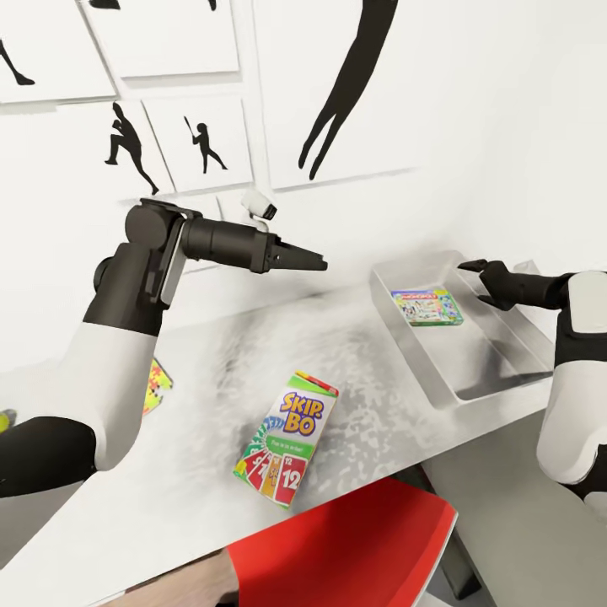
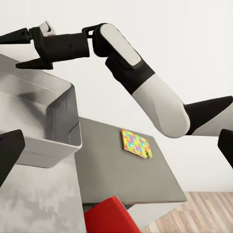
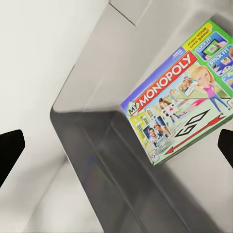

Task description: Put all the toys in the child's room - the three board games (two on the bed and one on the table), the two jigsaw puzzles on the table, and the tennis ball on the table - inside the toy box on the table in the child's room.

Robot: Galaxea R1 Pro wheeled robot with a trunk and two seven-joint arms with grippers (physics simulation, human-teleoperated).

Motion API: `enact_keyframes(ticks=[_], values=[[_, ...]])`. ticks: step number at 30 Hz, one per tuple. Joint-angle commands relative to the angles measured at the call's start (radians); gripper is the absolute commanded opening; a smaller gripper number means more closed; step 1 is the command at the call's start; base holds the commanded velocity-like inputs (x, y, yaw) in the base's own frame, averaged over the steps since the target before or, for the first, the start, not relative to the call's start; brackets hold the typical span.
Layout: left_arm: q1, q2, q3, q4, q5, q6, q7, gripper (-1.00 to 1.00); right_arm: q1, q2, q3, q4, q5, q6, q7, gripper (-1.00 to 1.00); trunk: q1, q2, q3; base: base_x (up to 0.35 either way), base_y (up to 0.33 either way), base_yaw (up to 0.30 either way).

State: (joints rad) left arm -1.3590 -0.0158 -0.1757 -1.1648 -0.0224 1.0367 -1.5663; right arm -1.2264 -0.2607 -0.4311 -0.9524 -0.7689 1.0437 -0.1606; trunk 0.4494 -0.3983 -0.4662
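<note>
Inside the toy box the Monopoly game lies flat; above it the right gripper hangs open and empty, while the left gripper looks open, holding nothing.

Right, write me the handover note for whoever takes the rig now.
Left end effector: empty, raised over the table; looks open.
Right end effector: open, empty, over the toy box.
Done: Monopoly game lies flat in the box.
Left: Skip-Bo game lies on the table near its front edge; one jigsaw puzzle sits behind the left arm, another on the table beyond the box. Other toys not sighted, save perhaps a yellow thing partly in view at the far left.
</note>
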Motion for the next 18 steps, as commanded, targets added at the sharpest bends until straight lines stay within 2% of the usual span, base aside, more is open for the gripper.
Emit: enact_keyframes(ticks=[1, 8, 14, 18], values=[[0.003, 0.001, 0.000, 0.000, -0.003, 0.011, -0.005, 1.00, 0.001, 0.000, -0.001, -0.004, -0.010, 0.004, -0.010, 1.00, 0.001, -0.002, 0.000, 0.000, 0.000, 0.000], [0.044, 0.011, 0.000, -0.001, -0.006, 0.011, -0.005, 1.00, 0.040, -0.003, -0.002, -0.080, -0.036, 0.004, -0.010, 1.00, 0.001, -0.002, 0.011, 0.000, 0.000, 0.000], [0.099, 0.016, 0.001, -0.002, -0.007, 0.011, -0.005, 1.00, 0.108, -0.003, 0.002, -0.169, -0.082, 0.004, -0.010, 1.00, 0.001, -0.002, 0.021, 0.000, 0.000, 0.000], [0.141, 0.029, 0.001, -0.005, -0.007, 0.011, -0.005, 1.00, 0.170, -0.004, 0.018, -0.247, -0.118, 0.004, -0.010, 1.00, 0.001, -0.002, 0.028, 0.000, 0.000, 0.000]])
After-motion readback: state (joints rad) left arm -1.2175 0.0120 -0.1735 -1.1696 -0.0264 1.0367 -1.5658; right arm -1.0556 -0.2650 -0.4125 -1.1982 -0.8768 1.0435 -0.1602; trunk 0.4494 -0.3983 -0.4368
